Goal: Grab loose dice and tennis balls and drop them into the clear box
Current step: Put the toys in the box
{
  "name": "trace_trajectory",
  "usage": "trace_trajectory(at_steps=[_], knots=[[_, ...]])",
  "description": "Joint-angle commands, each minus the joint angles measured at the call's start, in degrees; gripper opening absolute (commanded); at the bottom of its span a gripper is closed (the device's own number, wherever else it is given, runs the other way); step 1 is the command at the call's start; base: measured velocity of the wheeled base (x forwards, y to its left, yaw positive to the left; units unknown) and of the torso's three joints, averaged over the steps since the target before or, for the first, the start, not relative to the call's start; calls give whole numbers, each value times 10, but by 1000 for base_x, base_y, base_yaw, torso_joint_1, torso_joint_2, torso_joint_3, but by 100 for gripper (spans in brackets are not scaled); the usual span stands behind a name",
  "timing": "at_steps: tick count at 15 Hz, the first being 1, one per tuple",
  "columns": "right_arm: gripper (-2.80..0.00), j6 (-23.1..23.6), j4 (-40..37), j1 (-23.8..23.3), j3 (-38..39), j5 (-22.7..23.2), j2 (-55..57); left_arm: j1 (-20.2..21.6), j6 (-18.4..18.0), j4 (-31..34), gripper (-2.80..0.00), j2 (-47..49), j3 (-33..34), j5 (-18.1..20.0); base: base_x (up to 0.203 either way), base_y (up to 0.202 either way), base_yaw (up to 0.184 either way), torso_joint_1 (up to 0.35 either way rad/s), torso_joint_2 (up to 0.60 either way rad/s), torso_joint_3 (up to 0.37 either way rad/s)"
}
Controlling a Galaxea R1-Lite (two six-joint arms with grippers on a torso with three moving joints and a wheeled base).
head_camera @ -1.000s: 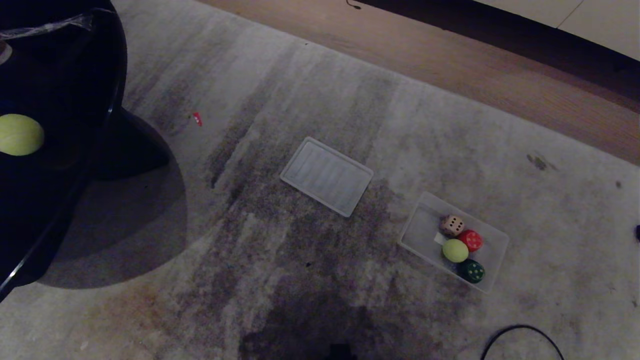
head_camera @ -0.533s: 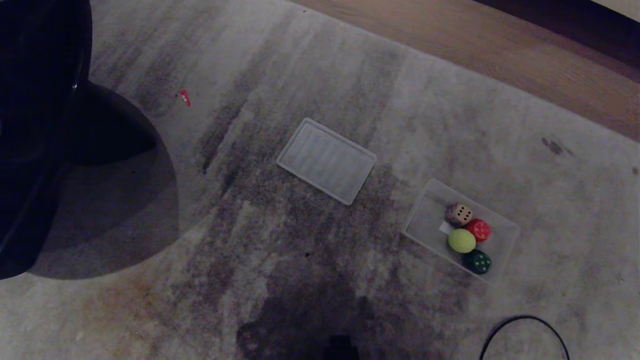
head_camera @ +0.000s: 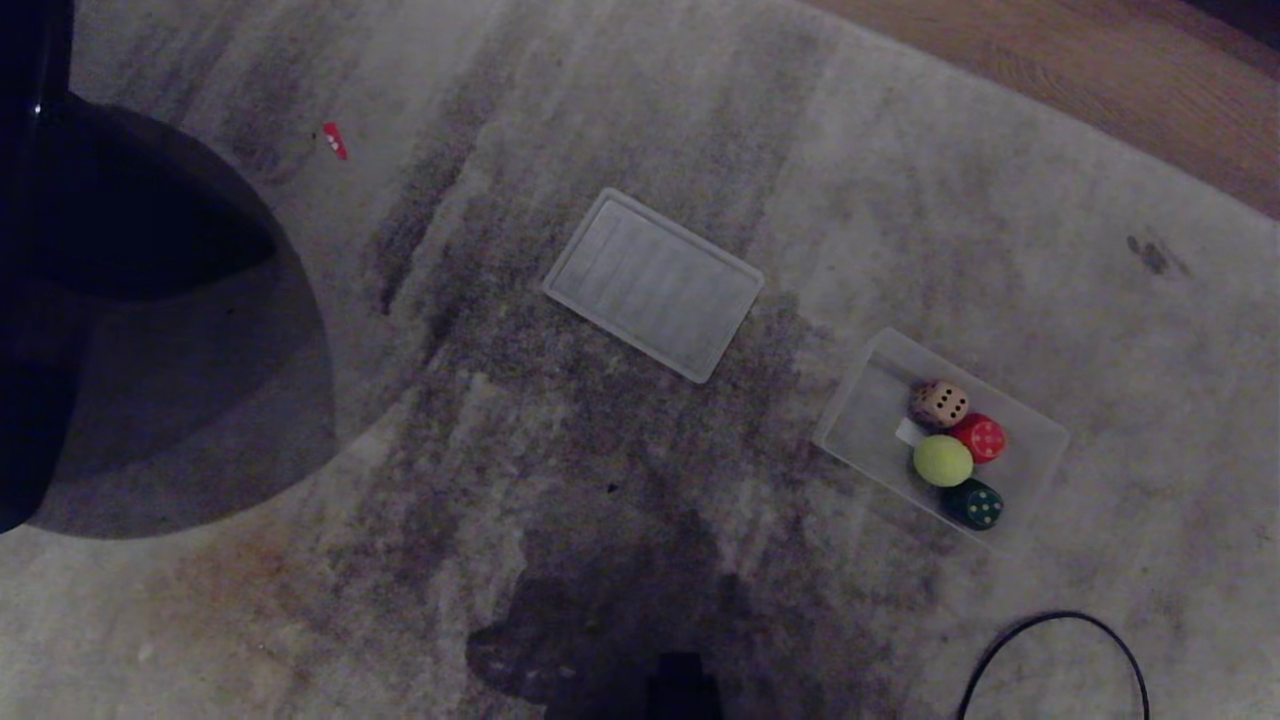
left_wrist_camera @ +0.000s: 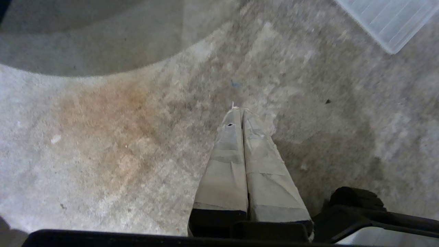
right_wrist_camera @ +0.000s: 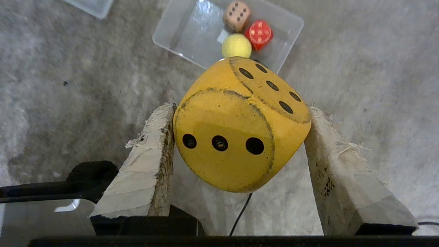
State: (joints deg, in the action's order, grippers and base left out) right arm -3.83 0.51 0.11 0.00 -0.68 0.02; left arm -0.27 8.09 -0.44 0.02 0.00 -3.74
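On the carpet the clear box [head_camera: 858, 418] holds a tan die [head_camera: 938, 403], a red die [head_camera: 980, 437], a tennis ball [head_camera: 942, 460] and a dark green die [head_camera: 975, 503]. Neither gripper shows in the head view. My right gripper [right_wrist_camera: 241, 108] is shut on a yellow die [right_wrist_camera: 240, 127], held above the carpet short of the clear box [right_wrist_camera: 192, 31]. Beyond the yellow die I see the tan die [right_wrist_camera: 236, 15], red die [right_wrist_camera: 259, 33] and tennis ball [right_wrist_camera: 236, 45]. My left gripper [left_wrist_camera: 241, 109] is shut and empty over bare carpet.
A flat ribbed lid [head_camera: 653, 283] lies left of the box. A black piece of furniture [head_camera: 120, 250] fills the left edge. A black cable [head_camera: 1050, 650] loops at the near right. A small red scrap [head_camera: 334, 140] lies far left. Wooden floor [head_camera: 1100, 80] borders the carpet.
The head camera has tilted, so the whole scene slid up the picture. A tennis ball on the black furniture at the left has gone out of view. Box contents are unchanged.
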Motion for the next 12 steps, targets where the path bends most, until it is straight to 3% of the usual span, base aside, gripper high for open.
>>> trace_trajectory(at_steps=[1, 12], knots=[[-280, 0, 0, 0, 1, 0, 0, 0, 1, 0, -280, 1, 1, 0, 0, 0, 0, 7, 2, -188], [-280, 0, 0, 1, 1, 0, 0, 0, 1, 0, -280, 1, 1, 0, 0, 0, 0, 2, 2, -198]])
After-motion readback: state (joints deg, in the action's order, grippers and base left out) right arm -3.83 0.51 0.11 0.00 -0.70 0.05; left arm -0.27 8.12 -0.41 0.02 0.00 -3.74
